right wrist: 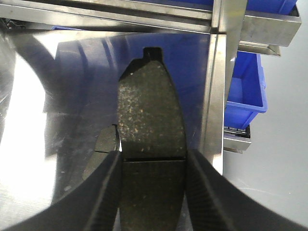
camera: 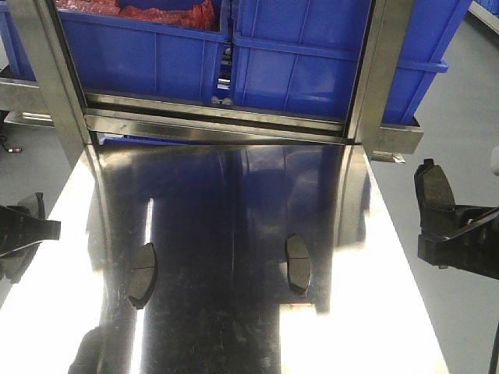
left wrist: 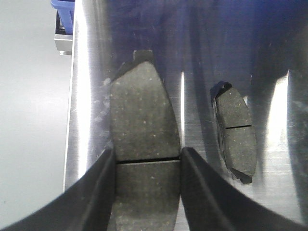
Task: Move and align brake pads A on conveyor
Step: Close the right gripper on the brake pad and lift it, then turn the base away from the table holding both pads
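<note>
Two dark grey brake pads [camera: 143, 274] [camera: 297, 263] lie flat on the shiny steel table [camera: 234, 195], one left of centre, one right of centre. At the table's left edge, my left gripper [left wrist: 147, 163] [camera: 27, 230] is shut on a third pad [left wrist: 144, 120] near its centre groove. The left table pad [left wrist: 236, 130] lies just to that held pad's right. My right gripper [right wrist: 153, 161] [camera: 460, 241] is off the table's right edge, shut on a fourth pad [right wrist: 150, 110] [camera: 435, 191] that stands upright. The right table pad [right wrist: 103, 154] peeks out beside its left finger. The conveyor is out of view.
Two blue bins [camera: 148, 47] [camera: 327, 62] sit on a steel rack behind the table, the left one holding red material [camera: 156, 12]. Steel posts [camera: 54, 78] [camera: 382, 62] rise at the table's far corners. Grey floor [camera: 460, 117] lies on both sides.
</note>
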Robot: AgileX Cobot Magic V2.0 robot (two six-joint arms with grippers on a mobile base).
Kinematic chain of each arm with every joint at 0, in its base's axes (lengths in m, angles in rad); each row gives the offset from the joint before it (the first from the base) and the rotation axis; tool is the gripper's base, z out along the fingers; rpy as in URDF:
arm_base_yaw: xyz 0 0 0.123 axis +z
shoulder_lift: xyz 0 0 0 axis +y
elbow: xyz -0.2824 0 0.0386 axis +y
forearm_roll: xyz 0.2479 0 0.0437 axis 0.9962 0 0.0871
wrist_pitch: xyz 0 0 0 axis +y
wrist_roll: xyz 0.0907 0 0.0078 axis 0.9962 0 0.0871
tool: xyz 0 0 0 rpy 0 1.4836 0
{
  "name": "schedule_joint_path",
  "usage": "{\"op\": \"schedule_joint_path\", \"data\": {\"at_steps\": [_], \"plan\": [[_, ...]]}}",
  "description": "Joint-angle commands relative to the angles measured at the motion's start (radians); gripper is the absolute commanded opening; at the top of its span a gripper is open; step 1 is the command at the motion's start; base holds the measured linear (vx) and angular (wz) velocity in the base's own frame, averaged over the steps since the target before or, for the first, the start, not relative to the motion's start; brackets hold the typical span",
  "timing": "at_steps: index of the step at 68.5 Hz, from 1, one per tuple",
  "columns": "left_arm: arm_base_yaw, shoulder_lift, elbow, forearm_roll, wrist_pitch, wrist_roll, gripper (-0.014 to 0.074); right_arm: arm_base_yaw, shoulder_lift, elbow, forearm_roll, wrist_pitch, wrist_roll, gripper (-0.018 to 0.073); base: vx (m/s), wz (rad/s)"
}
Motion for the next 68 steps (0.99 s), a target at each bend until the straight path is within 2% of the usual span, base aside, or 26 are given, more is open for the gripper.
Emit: {"op": "schedule_joint_path", "data": {"at_steps": [1, 68], "plan": [[-0.005, -0.025, -0.027, 0.000, -0.060, -0.010, 0.0076, -0.003, -0.010, -0.029, -0.013, -0.093, -0.001, 0.0096, 0.00, 0.00], [-0.005, -0.025, -0.027, 0.000, -0.060, -0.010, 0.0076, -0.003, -0.010, -0.029, -0.012, -0.094, -0.001, 0.0096, 0.00, 0.00]]}}
